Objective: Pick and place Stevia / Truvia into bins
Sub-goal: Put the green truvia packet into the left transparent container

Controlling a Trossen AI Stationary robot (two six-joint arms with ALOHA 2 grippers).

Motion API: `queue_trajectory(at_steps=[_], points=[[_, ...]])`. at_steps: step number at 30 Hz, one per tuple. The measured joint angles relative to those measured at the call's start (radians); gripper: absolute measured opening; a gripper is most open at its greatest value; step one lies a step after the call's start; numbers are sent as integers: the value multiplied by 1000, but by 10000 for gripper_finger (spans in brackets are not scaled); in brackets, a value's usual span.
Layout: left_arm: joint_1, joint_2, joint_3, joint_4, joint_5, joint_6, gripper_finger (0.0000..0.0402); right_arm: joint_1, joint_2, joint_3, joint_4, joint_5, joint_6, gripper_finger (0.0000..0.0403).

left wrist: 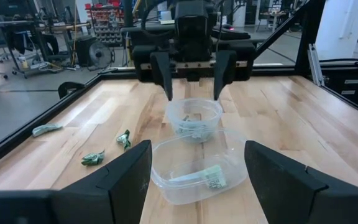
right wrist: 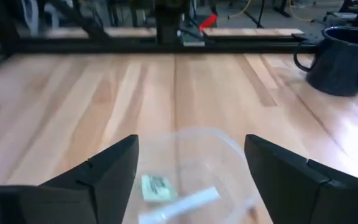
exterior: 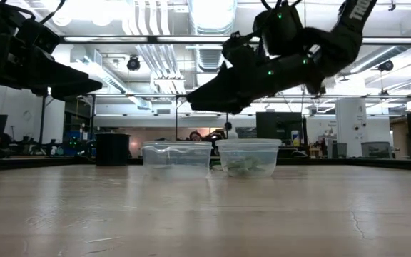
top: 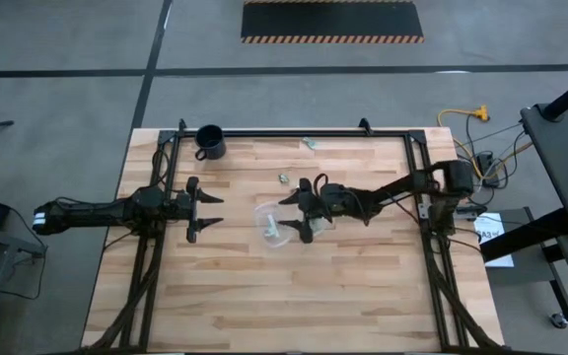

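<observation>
Wooden table (top: 264,296), one, pale planks inside a dark frame. Two dark arms over it. Left arm lies along the left side, its left gripper (top: 208,210) hanging above bare wood left of the bins, fingers spread wide, nothing between them. Right arm reaches in from the right edge to the table's middle; the right gripper (top: 297,212) hovers above the bins, fingers released and apart, gripping nothing; in the left wrist view its two fingers (left wrist: 161,73) point down just above the rim of the farther bin. One black mug (top: 210,142) stands at the far left corner, well apart from everything else. Bins, two, clear cups with whitish rims, side by side at table centre: the left bin (top: 274,225) and the right bin (left wrist: 194,116), the latter mostly under the right gripper in the high view. Packets, small and pale green and white: one lies inside the left bin (right wrist: 156,186), beside a white stick; several lie in the right bin (exterior: 247,167), number cannot be told. Loose packets on the wood, three seen: one near the far edge (top: 310,144), two together (top: 283,178) just beyond the bins.
</observation>
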Motion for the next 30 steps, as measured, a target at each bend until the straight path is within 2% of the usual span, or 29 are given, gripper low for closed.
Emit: queue_trajectory(at_steps=[4,8,11,20,22,27,30], points=[[0,0,0,0,0,0,240,-12,-87,0,-173,38,-77,293],[0,0,0,0,0,0,240,-29,-174,-1,-321,104,-87,295],[0,0,0,0,0,0,240,-41,-218,-5,-405,113,-83,295],[0,0,0,0,0,0,240,-107,-220,-16,-453,110,-131,281],[0,0,0,0,0,0,240,-137,-211,-21,-455,88,-132,276],[0,1,0,1,0,0,240,-229,-191,-32,-453,-54,-136,265],[0,0,0,1,0,0,240,-265,-175,-48,-447,-61,-166,260]])
